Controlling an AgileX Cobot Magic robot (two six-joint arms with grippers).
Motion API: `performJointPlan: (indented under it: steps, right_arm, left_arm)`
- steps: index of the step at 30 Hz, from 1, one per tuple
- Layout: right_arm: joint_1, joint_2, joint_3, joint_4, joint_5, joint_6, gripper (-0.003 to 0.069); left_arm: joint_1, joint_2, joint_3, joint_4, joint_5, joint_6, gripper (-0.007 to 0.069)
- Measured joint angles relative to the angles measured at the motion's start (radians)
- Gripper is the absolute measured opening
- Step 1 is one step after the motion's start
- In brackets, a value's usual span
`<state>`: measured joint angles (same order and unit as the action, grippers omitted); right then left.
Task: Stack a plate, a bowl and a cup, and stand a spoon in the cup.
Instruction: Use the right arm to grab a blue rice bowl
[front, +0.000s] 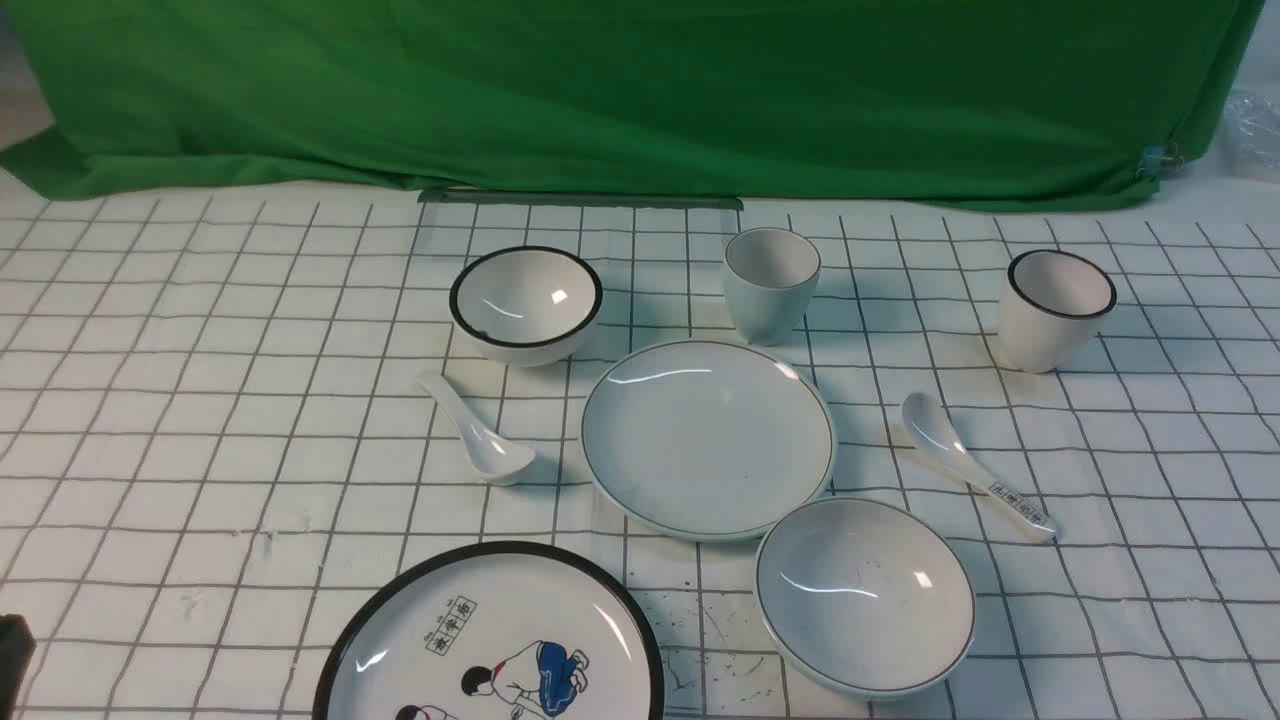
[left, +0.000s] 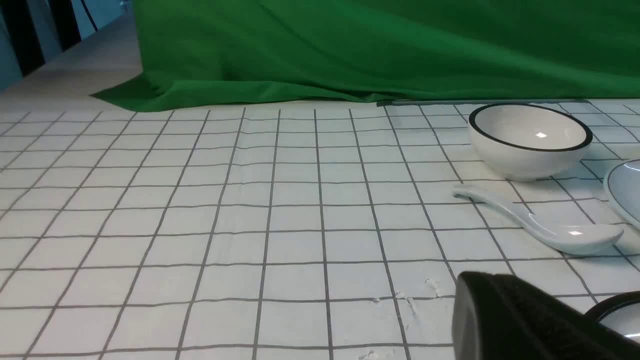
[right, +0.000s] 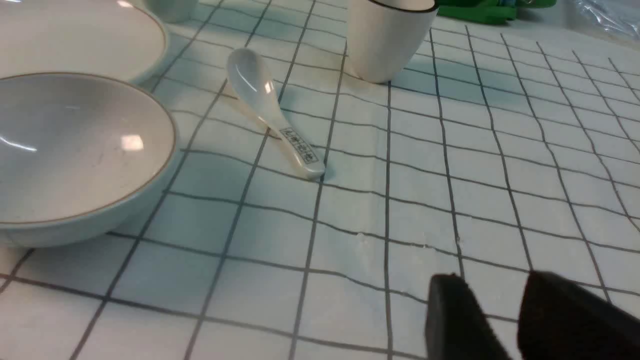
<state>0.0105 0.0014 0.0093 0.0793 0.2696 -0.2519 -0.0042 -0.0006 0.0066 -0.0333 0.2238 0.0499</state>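
Around the middle of the bench (front: 250, 420), the plain plate (front: 710, 440) is laid flat and face up, so it could pretty much be used as the stack's base where it is. The wide bowl (front: 865, 600) is set mouth up by its near right edge, ready to be added on top. The small plain cup (front: 768, 300) is stood upright just beyond the plate, which should suit a spoon being dropped in later. The all-white spoon (front: 480, 440) is laid to the left, scoop end towards the plate, handle pointed away, so it'd probably have to be turned upright first. Nothing's been stacked yet.

Further out are what look like decoys: the black-rimmed bowl (front: 525, 305), the cartoon plate (front: 540, 610), the printed spoon (front: 975, 465) and the black-rimmed cup (front: 1050, 320). The green cloth (front: 640, 100) is draped across the back, maybe just as a backdrop.

The left fingers (left: 492, 305) are closed together with nothing gripped. The right fingers (right: 450, 310) are held partway apart, nothing between them, presumably waiting for a pick.

As for what's hidden: the cartoon plate is cut off at the front view's near edge, and only a sliver of the left arm is caught there. The right arm isn't shown in that view at all. Part of the plain plate's rim is covered by the wide bowl, and whether the two are touching can't be told.
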Motion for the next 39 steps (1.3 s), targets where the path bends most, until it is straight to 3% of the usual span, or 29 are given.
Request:
performJointPlan:
  steps: [12,14,18,22,25,29,31,34,37,39]
  right_arm:
    - [0.0,0.0,0.0,0.0,0.0,0.0,0.0237]
    - [0.0,0.0,0.0,0.0,0.0,0.0,0.0237]
    - [0.0,0.0,0.0,0.0,0.0,0.0,0.0237]
    - [0.0,0.0,0.0,0.003,-0.029,0.008,0.0237]
    - [0.001,0.0,0.0,0.1,-0.103,0.108,0.0237]
    - [0.003,-0.001,0.0,0.275,-0.27,0.421,0.0237]
    - [0.003,-0.001,0.0,0.302,-0.344,0.568,0.0237]
    - [0.003,-0.001,0.0,0.314,-0.406,0.636,0.0237]
    - [0.003,-0.001,0.0,0.318,-0.441,0.657,0.0237]
    - [0.003,-0.001,0.0,0.316,-0.471,0.687,0.0237]
  left_arm:
    - [0.0,0.0,0.0,0.033,-0.029,0.002,0.0006]
    - [0.0,0.0,0.0,0.004,-0.07,0.0,0.0006]
    - [0.0,0.0,0.0,-0.212,-0.232,-0.05,0.0006]
    - [0.0,0.0,0.0,-0.316,-0.391,-0.113,0.0006]
    - [-0.001,0.0,0.0,-0.328,-0.522,-0.161,0.0006]
    - [-0.002,-0.001,-0.019,-0.325,-0.774,-0.321,0.0006]
    - [-0.002,0.019,-0.12,-0.321,-0.704,-0.401,0.0006]
    - [-0.002,0.087,-0.318,-0.276,-0.44,-0.424,0.0006]
    - [-0.002,0.236,-0.548,-0.202,-0.079,-0.412,0.0006]
    - [-0.002,0.379,-0.715,-0.188,0.262,-0.344,0.0006]
